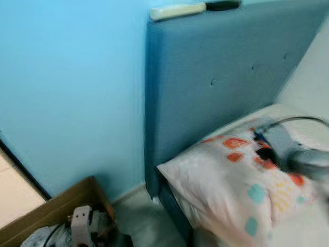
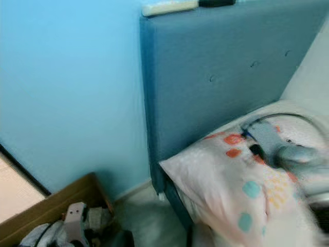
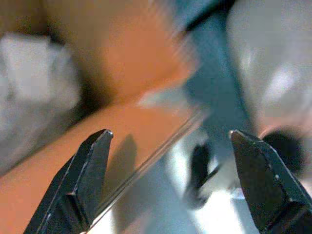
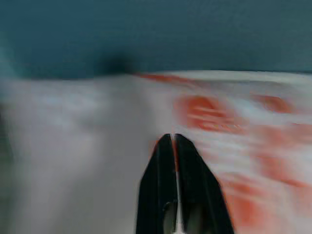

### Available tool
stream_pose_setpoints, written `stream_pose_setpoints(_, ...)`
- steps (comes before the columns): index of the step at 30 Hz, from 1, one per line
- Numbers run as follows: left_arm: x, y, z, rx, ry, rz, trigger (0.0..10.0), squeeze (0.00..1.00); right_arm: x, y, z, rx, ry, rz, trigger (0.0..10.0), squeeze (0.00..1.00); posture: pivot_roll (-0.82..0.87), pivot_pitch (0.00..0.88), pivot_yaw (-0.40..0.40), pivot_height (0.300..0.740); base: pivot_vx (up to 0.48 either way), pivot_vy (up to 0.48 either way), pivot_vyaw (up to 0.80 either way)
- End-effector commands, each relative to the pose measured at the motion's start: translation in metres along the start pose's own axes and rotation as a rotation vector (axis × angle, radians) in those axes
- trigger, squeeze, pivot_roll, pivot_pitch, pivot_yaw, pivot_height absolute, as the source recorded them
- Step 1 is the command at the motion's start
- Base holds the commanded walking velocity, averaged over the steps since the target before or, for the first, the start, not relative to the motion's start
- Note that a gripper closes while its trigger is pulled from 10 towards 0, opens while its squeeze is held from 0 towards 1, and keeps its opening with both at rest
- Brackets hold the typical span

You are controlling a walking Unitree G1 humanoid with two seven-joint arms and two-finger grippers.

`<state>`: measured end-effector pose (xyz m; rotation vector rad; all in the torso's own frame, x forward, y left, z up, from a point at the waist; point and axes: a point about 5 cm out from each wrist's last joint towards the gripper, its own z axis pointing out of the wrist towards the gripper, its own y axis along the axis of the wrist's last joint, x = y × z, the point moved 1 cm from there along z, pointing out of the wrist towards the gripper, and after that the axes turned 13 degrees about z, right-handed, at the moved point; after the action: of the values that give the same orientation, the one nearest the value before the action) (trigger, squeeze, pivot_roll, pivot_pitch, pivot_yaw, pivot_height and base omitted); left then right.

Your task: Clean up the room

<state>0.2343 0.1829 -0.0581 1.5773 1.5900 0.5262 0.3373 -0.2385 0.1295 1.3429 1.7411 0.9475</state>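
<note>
Bed w/ pillow (image 1: 226, 180) under right hand (image 4: 173, 139), fingers pinched together.

We see a bed (image 1: 169, 198) with a tall blue upholstered headboard (image 1: 216, 77) standing against a light blue wall. A white pillow (image 1: 231, 180) printed with orange, teal and yellow patches lies directly on the bed at its head end, one corner overhanging the bed's edge. Along the top of the headboard rest two objects end to end: a pale, elongated one (image 1: 177, 11) and, beside it, a dark one (image 1: 222, 5); we cannot tell what either is. On the pale floor (image 1: 149, 221) beside the bed stands an open cardboard box (image 1: 61, 203) containing blurred mixed items, close to the wall.
</note>
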Motion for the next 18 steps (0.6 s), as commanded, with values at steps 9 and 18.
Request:
stream_pose_setpoints(9, -0.009, 0.061, 0.014, -0.235, -0.099, -0.102, 10.0, 0.0, 0.023, -0.053, 0.017, 0.028, -0.062, 0.283, 10.0, 1.0, 0.08, 0.104, -0.024, 0.605, 0.0, 0.0, 0.0)
stream_pose_setpoints(18, -0.031, 0.063, 0.019, -0.223, -0.24, -0.051, 10.0, 0.0, 0.0, -0.063, 0.017, -0.032, -0.238, 0.347, 10.0, 1.0, 0.06, 0.093, -0.021, 0.605, 0.0, 0.0, 0.0)
